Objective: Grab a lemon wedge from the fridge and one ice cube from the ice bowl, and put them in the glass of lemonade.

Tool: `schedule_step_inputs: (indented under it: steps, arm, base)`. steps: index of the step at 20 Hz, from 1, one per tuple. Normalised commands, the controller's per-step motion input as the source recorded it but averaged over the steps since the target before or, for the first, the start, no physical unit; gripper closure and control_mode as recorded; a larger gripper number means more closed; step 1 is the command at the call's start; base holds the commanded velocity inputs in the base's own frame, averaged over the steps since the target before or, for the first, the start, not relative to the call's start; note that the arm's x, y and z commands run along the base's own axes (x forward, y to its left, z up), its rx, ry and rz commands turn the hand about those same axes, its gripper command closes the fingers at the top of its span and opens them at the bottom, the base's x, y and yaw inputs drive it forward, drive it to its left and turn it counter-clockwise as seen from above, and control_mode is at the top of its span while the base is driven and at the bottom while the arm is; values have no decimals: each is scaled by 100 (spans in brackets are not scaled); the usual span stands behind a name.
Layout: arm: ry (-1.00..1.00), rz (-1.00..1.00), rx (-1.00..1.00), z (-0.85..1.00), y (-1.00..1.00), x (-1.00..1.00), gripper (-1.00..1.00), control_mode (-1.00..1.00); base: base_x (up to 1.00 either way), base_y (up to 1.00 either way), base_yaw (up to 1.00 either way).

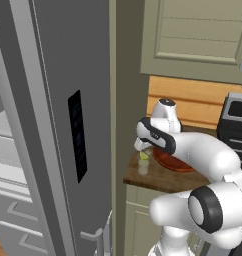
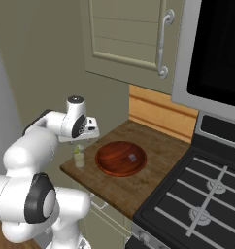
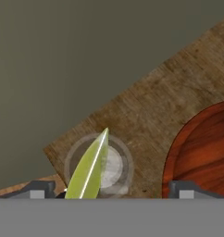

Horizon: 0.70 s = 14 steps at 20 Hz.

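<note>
Where counter [image 2: 139,187] ends, stove [image 2: 197,204] begins.

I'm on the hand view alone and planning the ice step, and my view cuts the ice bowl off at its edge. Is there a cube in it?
Observer: Yes. The right base view shows one small ice cube lying in the ice bowl, right of centre in that view.
Operator: What lies beyond the bowl?
Observer: A stove adjoins the counter, on the bowl's side away from the glass of lemonade.
Operator: How does the hand sit over the glass?
Observer: The gripper hangs just above it, jaws open, with the lemon wedge at the glass's mouth.
</note>
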Motion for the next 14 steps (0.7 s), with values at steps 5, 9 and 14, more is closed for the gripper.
schedule_step_inputs:
  steps: [5,9,14]
  arm:
    - [-1,0,2,6,0,0,-100,-100]
    - [-2,0,8,22,-2,0,-100,-100]
    - [-6,0,9,14,-2,-3,-100,-100]
  base:
    - [0,0,0]
    - [0,0,0]
    - [0,0,0]
